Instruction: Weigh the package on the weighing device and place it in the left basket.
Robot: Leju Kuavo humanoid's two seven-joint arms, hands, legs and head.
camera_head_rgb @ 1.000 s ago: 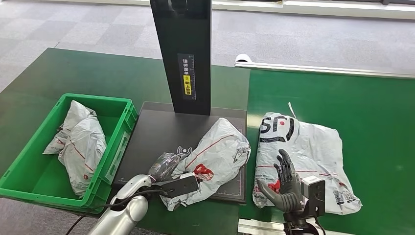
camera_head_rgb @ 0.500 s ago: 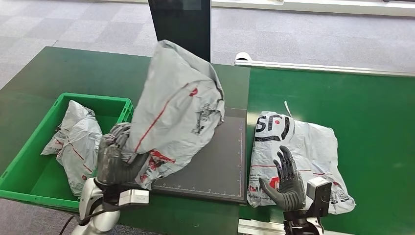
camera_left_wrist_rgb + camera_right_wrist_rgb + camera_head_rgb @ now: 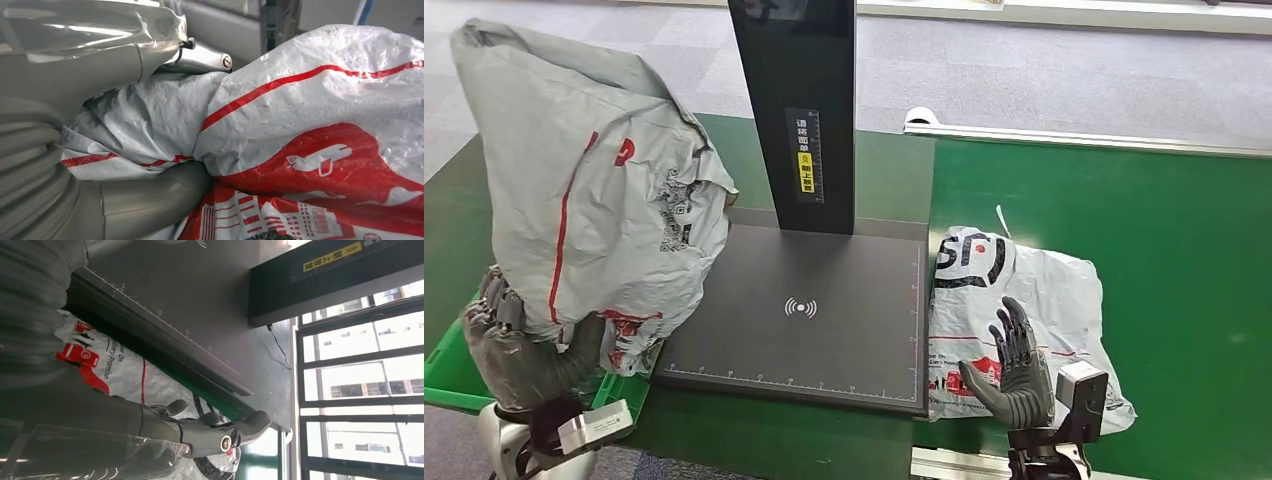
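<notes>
My left hand (image 3: 519, 355) grips the bottom of a grey package with red stripes (image 3: 589, 190) and holds it raised high over the green basket (image 3: 444, 385), which it mostly hides. Up close, the left hand (image 3: 145, 200) squeezes the crumpled package (image 3: 310, 135). The black weighing plate (image 3: 809, 310) lies bare beneath its tall black post (image 3: 804, 110). My right hand (image 3: 1014, 370) is open, fingers spread, hovering over a second white package (image 3: 1024, 300) on the green belt at the right. Beside the plate's edge (image 3: 165, 350) sits the right hand (image 3: 215, 432).
The green table surface (image 3: 1124, 220) extends to the right and behind the scale. A white rail (image 3: 1084, 140) runs along the far edge. Grey carpet floor (image 3: 1044, 70) lies beyond.
My left hand has lifted the package off the weighing plate and swung it left, over the basket. The plate is now bare. The right hand stays put.
</notes>
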